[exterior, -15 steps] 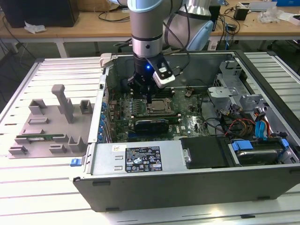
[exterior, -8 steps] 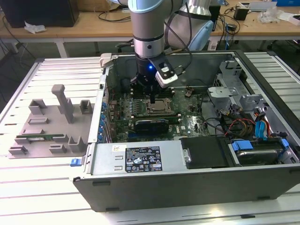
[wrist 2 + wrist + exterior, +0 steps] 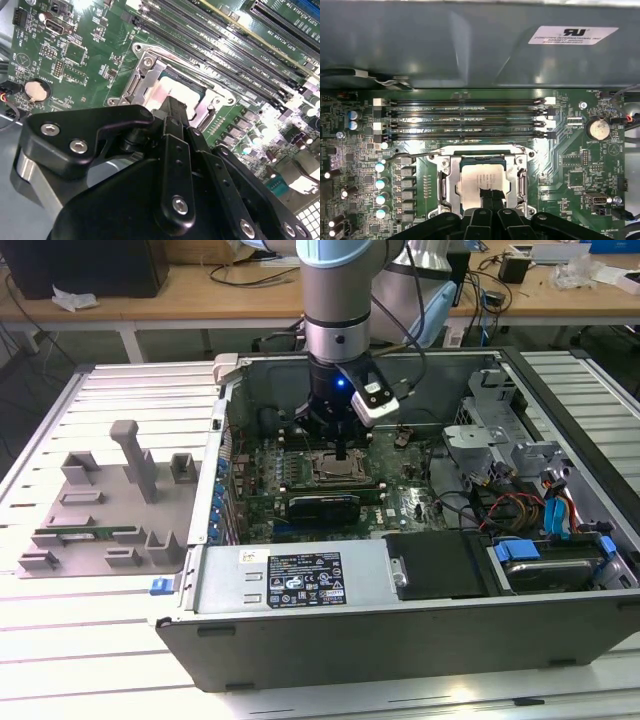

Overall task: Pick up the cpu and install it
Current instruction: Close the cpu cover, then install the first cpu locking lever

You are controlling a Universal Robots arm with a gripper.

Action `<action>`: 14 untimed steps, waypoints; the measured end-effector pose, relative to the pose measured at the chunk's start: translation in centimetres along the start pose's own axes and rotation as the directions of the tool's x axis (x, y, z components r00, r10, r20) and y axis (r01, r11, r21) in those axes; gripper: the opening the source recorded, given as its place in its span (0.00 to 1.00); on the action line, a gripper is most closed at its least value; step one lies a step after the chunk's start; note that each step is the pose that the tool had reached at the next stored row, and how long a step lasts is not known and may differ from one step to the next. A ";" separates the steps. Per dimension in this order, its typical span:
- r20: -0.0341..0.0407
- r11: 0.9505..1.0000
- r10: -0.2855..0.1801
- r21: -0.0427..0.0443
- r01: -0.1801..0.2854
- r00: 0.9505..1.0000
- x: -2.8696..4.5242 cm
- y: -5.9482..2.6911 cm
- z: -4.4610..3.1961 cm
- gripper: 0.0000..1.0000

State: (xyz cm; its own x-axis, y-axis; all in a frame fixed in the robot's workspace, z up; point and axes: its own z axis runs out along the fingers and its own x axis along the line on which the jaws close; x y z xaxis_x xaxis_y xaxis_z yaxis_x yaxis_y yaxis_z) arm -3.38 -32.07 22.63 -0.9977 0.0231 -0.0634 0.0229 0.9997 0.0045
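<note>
Jaws stand pressed together, grasping nothing, and the gripper (image 3: pixel 490 196) hangs straight down over the middle of the open computer case (image 3: pixel 300 640), which fills the exterior view's right. Inside it lies the green motherboard (image 3: pixel 570 165), with the dark memory slots (image 3: pixel 465 120) on the far side of the socket frame (image 3: pixel 445 185). The cpu (image 3: pixel 477 180) lies flat inside that frame, silvery top up, directly under the fingertips. Whether the tips touch it or hover just above it I cannot tell. The risk, as I judge it, is a chip sitting slightly askew. Downward pressure would then bend socket contacts, and a sideways drag could scrape the lid or nudge it off its seat.
</note>
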 end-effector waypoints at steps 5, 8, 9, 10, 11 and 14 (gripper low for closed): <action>0.000 1.000 0.000 0.000 0.000 1.000 -0.01 0.00 -0.06 0.11; 0.000 1.000 0.000 0.000 0.000 1.000 -0.01 0.00 -0.07 0.11; 0.000 1.000 0.000 0.000 0.000 1.000 -0.01 0.00 -0.07 0.11; 0.000 1.000 0.000 0.000 0.000 1.000 -0.01 0.00 -0.07 0.11; 0.000 1.000 0.000 0.000 0.000 1.000 -0.01 0.00 -0.08 0.11; 0.000 1.000 0.000 0.000 0.000 1.000 -0.01 0.00 -0.08 0.11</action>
State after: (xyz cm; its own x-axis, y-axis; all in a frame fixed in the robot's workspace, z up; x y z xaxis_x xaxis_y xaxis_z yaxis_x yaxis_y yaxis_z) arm -3.38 -32.07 22.71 -0.9977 0.0230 -0.0634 0.0227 0.9997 0.0045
